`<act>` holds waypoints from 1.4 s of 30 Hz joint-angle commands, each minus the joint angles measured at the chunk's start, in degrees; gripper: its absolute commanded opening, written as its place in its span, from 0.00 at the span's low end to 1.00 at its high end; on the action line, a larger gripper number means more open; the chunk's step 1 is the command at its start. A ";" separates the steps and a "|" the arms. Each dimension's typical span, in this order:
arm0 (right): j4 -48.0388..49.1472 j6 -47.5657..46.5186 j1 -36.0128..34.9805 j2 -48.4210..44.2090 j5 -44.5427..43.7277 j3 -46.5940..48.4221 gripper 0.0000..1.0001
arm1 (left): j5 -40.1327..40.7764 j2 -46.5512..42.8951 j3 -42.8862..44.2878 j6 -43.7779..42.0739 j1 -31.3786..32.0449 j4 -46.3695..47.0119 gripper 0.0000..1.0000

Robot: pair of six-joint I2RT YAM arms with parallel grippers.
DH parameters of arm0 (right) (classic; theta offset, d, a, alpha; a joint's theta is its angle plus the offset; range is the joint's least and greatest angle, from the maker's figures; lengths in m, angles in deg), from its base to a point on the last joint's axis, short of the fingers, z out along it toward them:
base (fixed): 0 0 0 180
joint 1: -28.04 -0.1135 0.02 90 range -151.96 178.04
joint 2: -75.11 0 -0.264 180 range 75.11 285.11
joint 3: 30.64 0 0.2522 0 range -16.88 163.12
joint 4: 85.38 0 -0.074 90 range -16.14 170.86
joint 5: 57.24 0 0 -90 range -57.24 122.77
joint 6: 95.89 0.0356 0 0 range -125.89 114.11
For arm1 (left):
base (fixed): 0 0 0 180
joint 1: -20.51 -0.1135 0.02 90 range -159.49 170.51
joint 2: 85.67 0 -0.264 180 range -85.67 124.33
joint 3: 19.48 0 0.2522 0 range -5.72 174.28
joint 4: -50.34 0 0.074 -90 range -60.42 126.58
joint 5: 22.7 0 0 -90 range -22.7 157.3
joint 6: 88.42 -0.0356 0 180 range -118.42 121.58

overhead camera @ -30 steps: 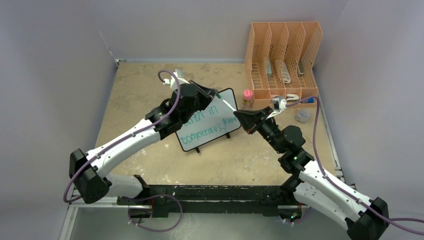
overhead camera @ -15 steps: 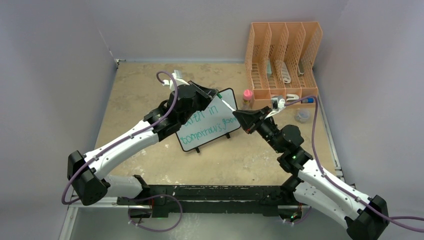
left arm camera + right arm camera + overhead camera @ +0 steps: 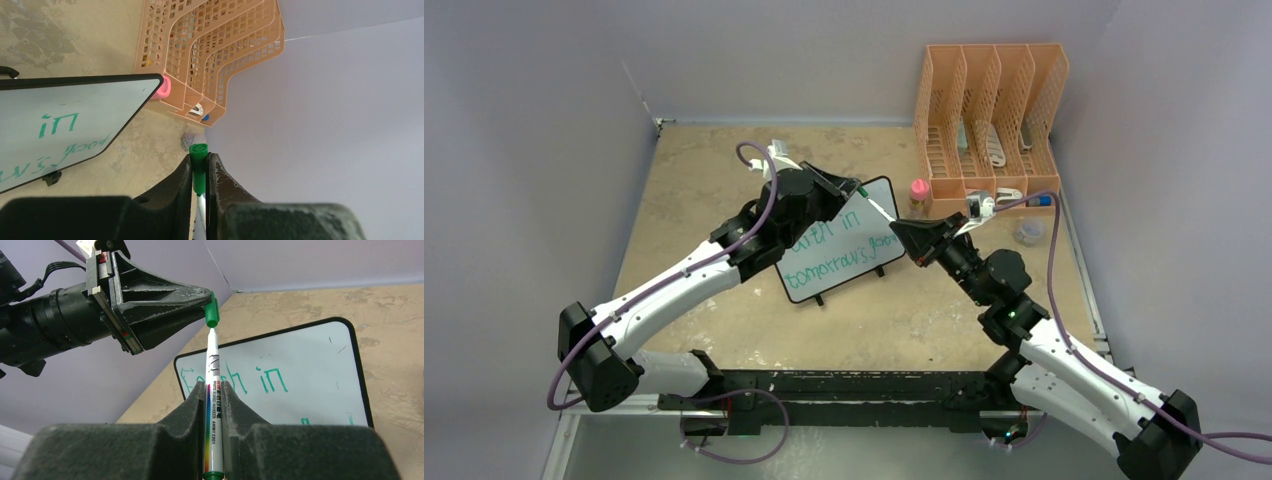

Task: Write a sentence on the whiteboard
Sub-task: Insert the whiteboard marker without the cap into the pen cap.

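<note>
The sentence [image 3: 270, 379] looks done (two green lines) on the whiteboard [image 3: 320, 365] on the table [image 3: 704, 180], so only recapping seems left: right gripper [image 3: 214, 390] clamped on the marker [image 3: 213, 365], left gripper [image 3: 200, 165] pinching its cap [image 3: 211, 312].

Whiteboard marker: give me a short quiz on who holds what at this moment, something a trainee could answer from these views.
1. True or false: the right gripper is shut on the white barrel of the marker.
2. What does the left gripper pinch? A) green cap B) whiteboard frame C) orange file rack
3. Fill in: on the whiteboard, the top line of the sentence ends with the word "___".
Key: 1 true; 2 A; 3 in.
</note>
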 commanded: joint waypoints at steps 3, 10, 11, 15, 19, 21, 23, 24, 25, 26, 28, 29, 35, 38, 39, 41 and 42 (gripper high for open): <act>3.20 0.73 -0.22 -1.49 -1.20 -0.08 0.00 | -1.07 -2.06 -0.35 1.07 -0.62 2.76 0.00; 3.98 0.84 -0.16 -0.91 -0.77 0.03 0.00 | -2.09 -2.06 -0.62 1.87 -0.73 2.77 0.00; 4.03 0.90 -0.19 -0.88 -0.83 -0.01 0.00 | -2.18 -2.06 -0.62 1.95 -0.75 2.82 0.00; 4.19 1.08 -0.18 -1.27 -1.17 -0.23 0.00 | -2.68 -2.15 -0.75 1.93 -0.75 2.99 0.00; 4.35 1.34 -0.18 -1.23 -1.28 -0.46 0.00 | -3.31 -2.14 -1.18 2.66 -0.79 3.22 0.00; 4.67 1.53 -0.18 -1.17 -1.38 -0.64 0.00 | -3.75 -2.15 -1.39 2.93 -0.79 3.58 0.00; 4.91 1.71 -0.18 -1.21 -1.39 -0.85 0.00 | -3.92 -2.19 -1.41 3.19 -0.79 3.61 0.00; 4.92 1.78 -0.13 -1.26 -1.45 -0.97 0.00 | -3.81 -2.32 -1.48 3.23 -0.75 3.57 0.00; 5.11 1.90 -0.17 -1.38 -1.54 -1.08 0.00 | -3.72 -2.47 -1.42 3.16 -0.73 3.67 0.00; 5.18 2.01 -0.20 -1.36 -1.67 -1.19 0.00 | -3.69 -2.56 -1.48 3.16 -0.75 3.76 0.00; 5.68 2.25 -0.20 -1.32 -1.90 -1.56 0.00 | -4.08 -2.59 -1.50 3.17 -0.79 4.00 0.00; 5.93 2.33 -0.26 -1.23 -1.97 -1.70 0.00 | -4.32 -2.59 -1.49 3.30 -0.74 4.00 0.00; 9.44 4.01 -0.22 -0.66 -2.74 -2.12 0.00 | -5.39 -2.80 -2.20 4.22 -0.79 4.73 0.00; 12.58 5.27 -0.19 0.35 -2.62 -2.40 0.00 | -6.06 -2.78 -2.40 4.08 -0.71 6.30 0.00; 13.68 5.66 -0.22 0.63 -2.61 -2.57 0.00 | -6.35 -2.70 -2.31 3.81 -0.75 6.68 0.00; 15.19 5.99 -0.19 1.85 -2.39 -2.26 0.00 | -6.82 -2.51 -2.17 3.40 -0.72 7.22 0.00; 15.37 6.10 -0.18 2.47 -2.08 -1.88 0.00 | -6.87 -2.54 -2.20 3.39 -0.71 7.45 0.00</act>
